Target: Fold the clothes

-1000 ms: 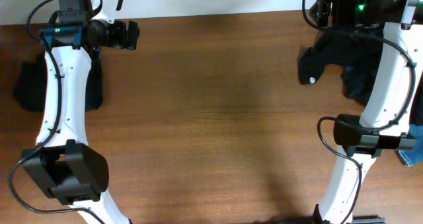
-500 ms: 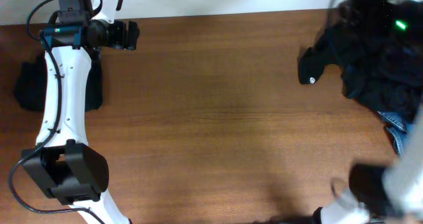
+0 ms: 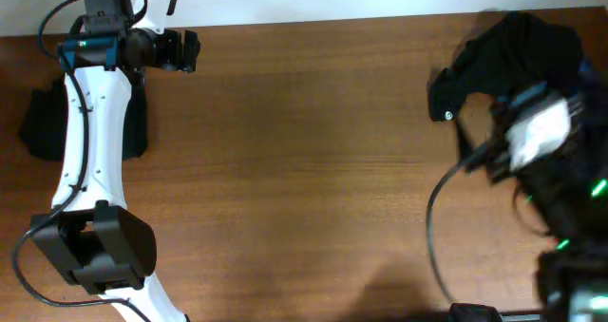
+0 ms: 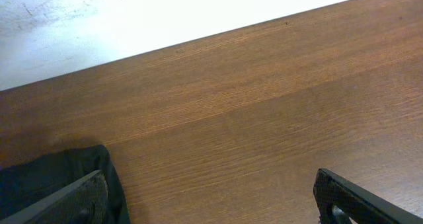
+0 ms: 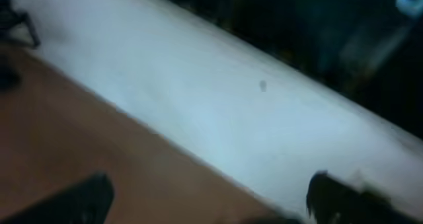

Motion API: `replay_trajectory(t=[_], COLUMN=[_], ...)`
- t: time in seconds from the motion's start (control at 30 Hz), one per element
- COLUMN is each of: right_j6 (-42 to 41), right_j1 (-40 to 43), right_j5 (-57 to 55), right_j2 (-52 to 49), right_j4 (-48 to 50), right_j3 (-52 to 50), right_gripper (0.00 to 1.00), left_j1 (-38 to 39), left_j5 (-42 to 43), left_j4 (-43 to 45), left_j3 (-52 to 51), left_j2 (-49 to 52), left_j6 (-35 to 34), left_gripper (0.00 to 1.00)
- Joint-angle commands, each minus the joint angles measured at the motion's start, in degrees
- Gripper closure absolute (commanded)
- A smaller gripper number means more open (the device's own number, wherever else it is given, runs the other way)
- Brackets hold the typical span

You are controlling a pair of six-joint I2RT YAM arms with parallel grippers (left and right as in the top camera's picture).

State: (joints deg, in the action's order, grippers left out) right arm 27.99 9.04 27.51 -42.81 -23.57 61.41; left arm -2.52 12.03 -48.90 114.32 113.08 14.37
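A heap of black clothes [image 3: 503, 51] lies at the table's back right, a small white dot on its left lobe. Another black garment [image 3: 38, 123] lies at the left edge, partly under my left arm; its corner [image 4: 46, 174] shows low left in the left wrist view. My left gripper [image 3: 185, 49] hovers at the back left, open over bare wood [image 4: 208, 191], nothing between its fingers. My right arm [image 3: 537, 132] is a moving blur just in front of the right heap. In the blurred right wrist view, the right gripper [image 5: 208, 187] is open and empty over the table's edge.
The brown wooden table [image 3: 304, 170] spans the view, with a white surface beyond its back edge [image 4: 132, 19]. My left arm's white links [image 3: 85, 161] run down the left side to its base at the front left.
My right arm has swung from the back right corner toward the front right, uncovering the black heap. The left arm and both garments have stayed put.
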Motion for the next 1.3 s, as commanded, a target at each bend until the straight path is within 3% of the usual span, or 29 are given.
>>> replay_trajectory(t=[0.0, 0.03, 0.1, 0.23, 0.33, 0.67, 1.07, 1.27], right_j6=[2.1, 2.1, 2.0, 2.0, 2.0, 2.1, 2.2, 1.7], right_j1=[0.3, 0.3, 0.3, 0.1, -1.1, -4.5, -5.6, -5.6], right_j5=[7.9, 9.2, 10.0, 11.4, 10.8, 3.3, 1.6, -9.2], right_j2=[11.0, 15.8, 20.2, 29.1, 34.6, 40.4, 42.6, 42.6], right_j4=[8.2, 12.9, 18.0, 25.5, 25.7, 20.9, 21.8, 20.6], right_j3=[-17.1, -25.5, -33.1, -45.8, -50.5, -54.7, -61.1, -61.1], right_gripper=[0.01, 0.01, 0.01, 0.01, 0.01, 0.01, 0.02, 0.01], left_j1=[-0.1, -0.1, -0.1, -0.1, -0.1, -0.1, -0.1, -0.1], left_j5=[0.2, 0.2, 0.2, 0.2, 0.2, 0.2, 0.2, 0.2], left_j4=[0.0, 0.0, 0.0, 0.0, 0.0, 0.0, 0.0, 0.0], left_j3=[1.0, 1.0, 1.0, 0.9, 1.0, 1.0, 1.0, 1.0], left_j2=[-1.8, -1.8, -1.8, -1.8, -1.8, -1.8, -1.8, -1.8], left_j6=[-0.2, -0.1, -0.2, -0.1, -0.1, -0.1, -0.1, -0.2], left_gripper=[0.01, 0.01, 0.01, 0.01, 0.01, 0.01, 0.01, 0.01])
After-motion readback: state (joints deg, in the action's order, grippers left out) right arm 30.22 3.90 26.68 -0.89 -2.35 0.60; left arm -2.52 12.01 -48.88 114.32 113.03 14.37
